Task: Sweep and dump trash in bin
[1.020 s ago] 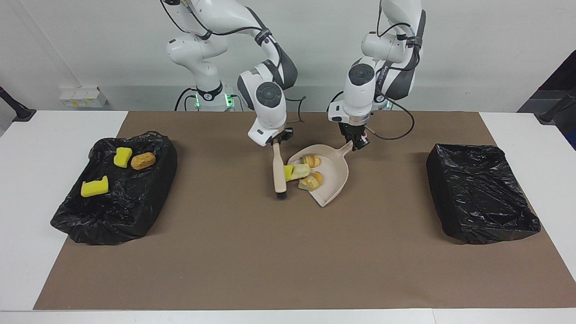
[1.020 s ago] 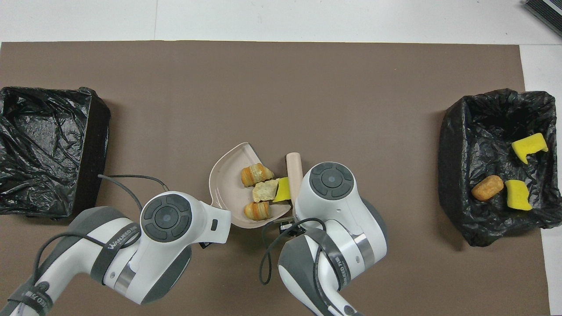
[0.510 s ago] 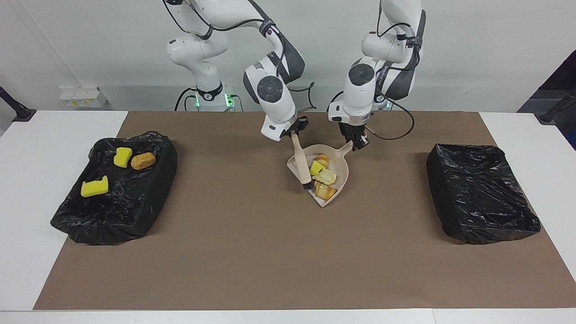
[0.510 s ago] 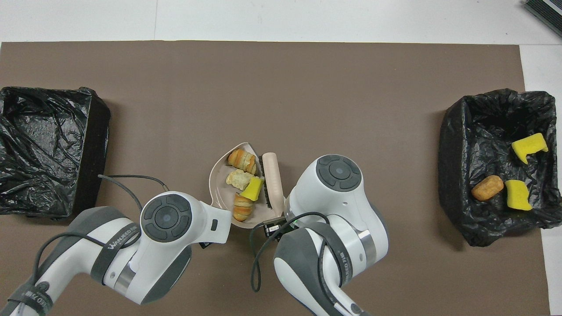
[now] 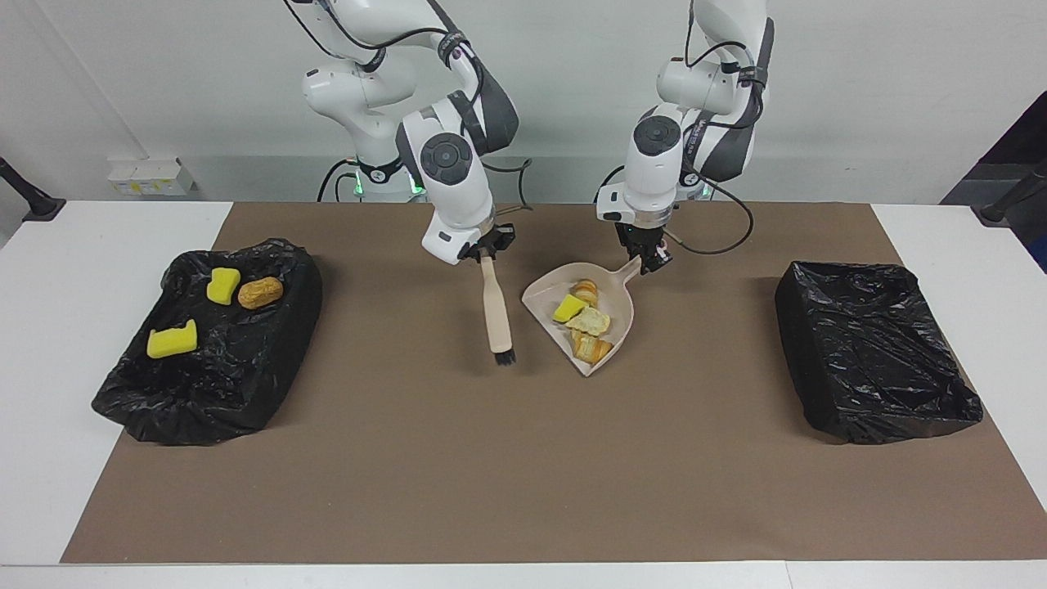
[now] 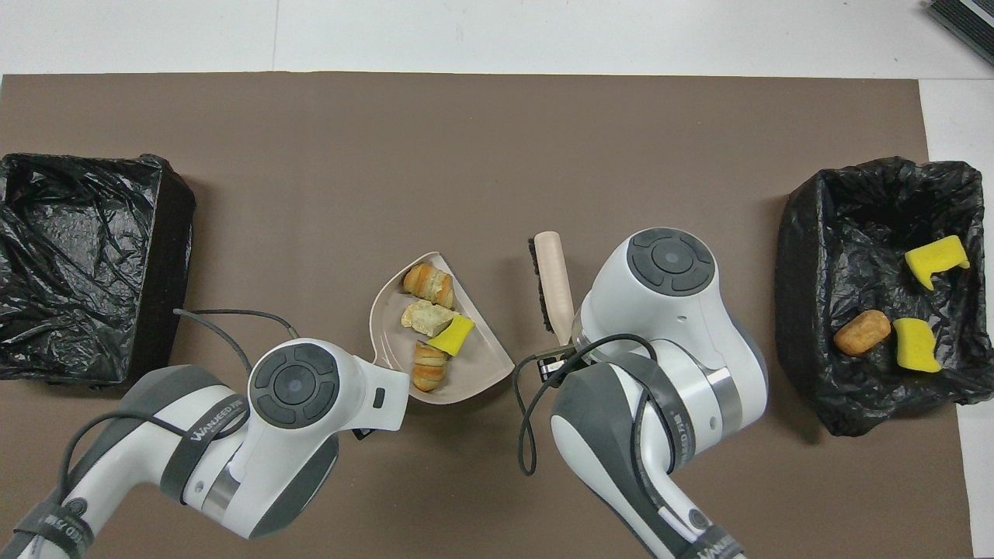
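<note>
I see my right tool (image 5: 487, 245) pinching the top of the beige brush (image 5: 496, 309) handle, with the brush hanging bristles-down over the brown mat (image 5: 458, 458) beside the dustpan (image 5: 619, 315), apart from it, toward the right arm's end of the worktop (image 5: 74, 245). My left tool (image 5: 653, 260) is pressed onto the dustpan's handle, holding the pan at the middle of the mat. Four pieces of the trash sit in the pan: a yellow sponge chunk (image 5: 568, 308) and three tan bread-like lumps (image 5: 590, 321), bunched together. The overhead view shows the same cluster, the sponge chunk (image 6: 451, 335) lying against the lumps (image 6: 428, 283) inside the pan (image 6: 386, 310), and the brush (image 6: 553, 281) clear of the pan's open edge. The black-lined bin (image 5: 139, 393) at the right arm's end holds two yellow sponge chunks (image 5: 173, 340) and one brown lump (image 5: 260, 292). The other black-lined bin (image 5: 875, 360) stands at the left arm's end.
</note>
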Tool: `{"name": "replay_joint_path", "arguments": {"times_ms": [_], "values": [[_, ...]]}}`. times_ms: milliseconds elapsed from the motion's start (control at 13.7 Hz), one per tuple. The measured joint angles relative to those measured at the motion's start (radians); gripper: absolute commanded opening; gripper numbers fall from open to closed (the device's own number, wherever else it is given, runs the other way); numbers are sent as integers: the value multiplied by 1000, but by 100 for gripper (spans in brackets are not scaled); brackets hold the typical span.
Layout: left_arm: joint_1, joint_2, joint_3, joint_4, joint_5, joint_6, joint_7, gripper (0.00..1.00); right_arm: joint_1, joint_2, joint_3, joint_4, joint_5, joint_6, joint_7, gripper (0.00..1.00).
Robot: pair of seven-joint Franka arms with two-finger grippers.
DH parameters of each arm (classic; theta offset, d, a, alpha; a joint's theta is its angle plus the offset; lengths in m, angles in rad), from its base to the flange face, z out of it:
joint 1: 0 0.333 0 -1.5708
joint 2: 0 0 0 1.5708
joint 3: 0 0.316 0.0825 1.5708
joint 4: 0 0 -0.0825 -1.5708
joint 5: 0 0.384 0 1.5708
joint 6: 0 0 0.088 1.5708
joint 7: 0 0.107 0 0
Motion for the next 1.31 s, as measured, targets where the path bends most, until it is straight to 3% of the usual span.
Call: {"name": "replay_joint_path", "arguments": {"times_ms": [947,1312], "values": [[1,0,0,0,-1,0,-3,0,153,-166,16,-216,-23,12,256,0],[53,5,4,35,-4,1,-111,0,263,-210,18,-254,-22,14,387,0]]}}
